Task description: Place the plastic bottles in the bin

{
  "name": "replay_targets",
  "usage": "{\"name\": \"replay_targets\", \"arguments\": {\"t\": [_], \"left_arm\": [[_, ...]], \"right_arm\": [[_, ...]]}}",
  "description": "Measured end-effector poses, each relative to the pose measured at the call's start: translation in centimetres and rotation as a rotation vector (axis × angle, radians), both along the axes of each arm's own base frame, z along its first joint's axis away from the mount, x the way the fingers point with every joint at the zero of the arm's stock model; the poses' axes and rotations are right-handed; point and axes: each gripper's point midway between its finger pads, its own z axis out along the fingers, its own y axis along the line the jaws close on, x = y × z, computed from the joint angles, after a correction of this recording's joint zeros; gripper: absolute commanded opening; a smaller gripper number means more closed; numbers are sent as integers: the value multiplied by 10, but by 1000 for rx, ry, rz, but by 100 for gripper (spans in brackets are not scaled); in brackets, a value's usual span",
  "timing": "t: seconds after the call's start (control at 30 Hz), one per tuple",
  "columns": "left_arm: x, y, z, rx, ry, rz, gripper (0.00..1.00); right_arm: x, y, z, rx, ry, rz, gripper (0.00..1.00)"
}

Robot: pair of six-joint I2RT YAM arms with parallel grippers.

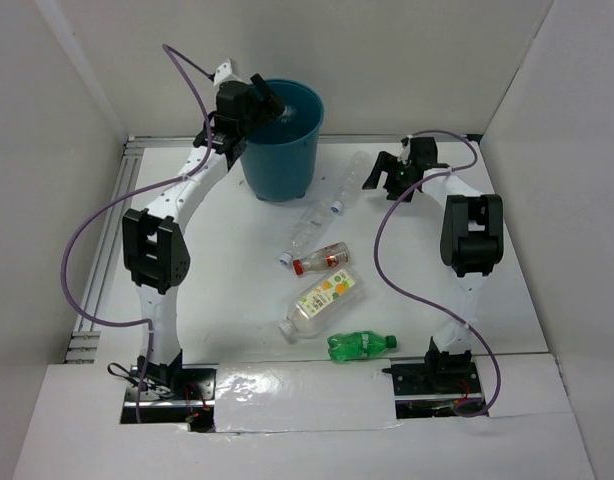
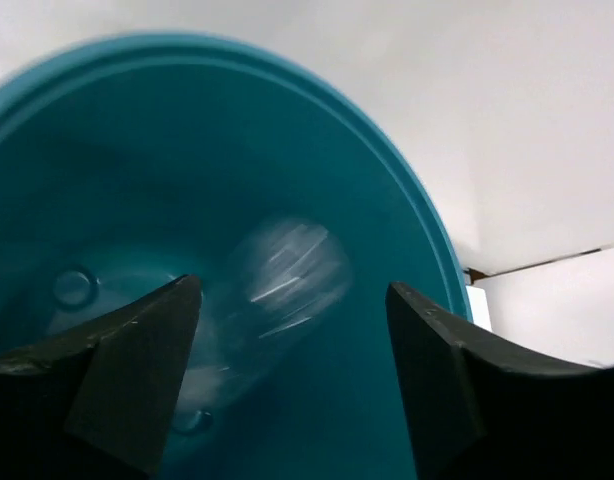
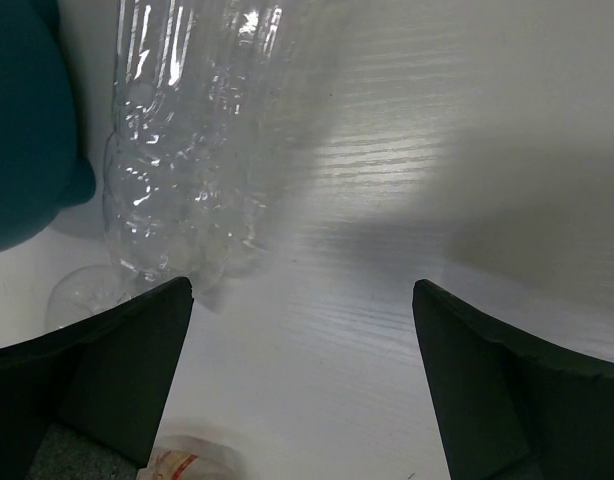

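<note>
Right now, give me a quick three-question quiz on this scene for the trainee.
1. How many bottles lie on the table?
2. True or false: the left pincer hangs open over the bin.
3. Which bottle lies nearest the right arm's base? A red-capped, B the green bottle, C clear.
Key: 1 five; 2 true; 3 B.

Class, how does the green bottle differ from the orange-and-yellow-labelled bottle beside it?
The green bottle is green all over; the labelled bottle is pale with an orange-and-yellow label. The green bottle lies nearly left-to-right, the labelled bottle diagonally. The labelled bottle looks stouter than the green bottle. Both lie on their sides outside the bin.
</note>
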Motion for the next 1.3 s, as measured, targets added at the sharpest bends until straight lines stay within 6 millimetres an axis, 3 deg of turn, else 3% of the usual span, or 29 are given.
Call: {"name": "replay_targets", "arguments": {"t": [0.07, 0.2, 0.3, 0.43, 0.57, 0.67, 0.77, 0.83, 0.97, 1.03, 1.1, 1.17, 1.23, 1.27, 1.3], "left_arm": [[0, 4, 4, 17, -4, 1, 99], [-4, 10, 13, 77, -21, -17, 99], [-25, 13, 19, 142, -33, -59, 99], [-87, 9, 35, 254, -65, -140, 99], [-171, -19, 68, 355, -177, -279, 99], [-232, -36, 74, 402, -230, -387, 99], [-278, -41, 51, 432, -223, -456, 99], [-298, -42, 19, 463, -168, -485, 99], [-322, -43, -48, 547, -23, -533, 99], [-331, -44, -71, 580, 34, -551, 99], [-335, -46, -81, 603, 58, -559, 99], [-334, -50, -87, 618, 69, -557, 99], [-332, -52, -95, 625, 87, -547, 99], [-331, -52, -96, 619, 87, -537, 99], [-332, -51, -110, 638, 116, -539, 99]], "right_arm": [[-1, 3, 2, 19, 2, 9, 97], [10, 13, 19, 44, -29, 28, 97], [28, 27, 45, 50, -105, 57, 98], [42, 58, 63, 64, -166, 103, 100], [56, 74, 44, 8, -151, 73, 98], [67, 76, 36, -48, -157, 31, 94], [68, 67, 31, -100, -140, -18, 93], [65, 56, 17, -136, -99, -50, 92], [54, 40, -17, -194, 1, -85, 92], [47, 33, -26, -228, 36, -97, 92], [46, 30, -26, -252, 37, -99, 89], [45, 27, -29, -286, 37, -90, 74], [43, 26, -31, -313, 40, -75, 48], [43, 27, -29, -323, 32, -62, 29], [45, 28, -27, -327, 23, -49, 23]]}}
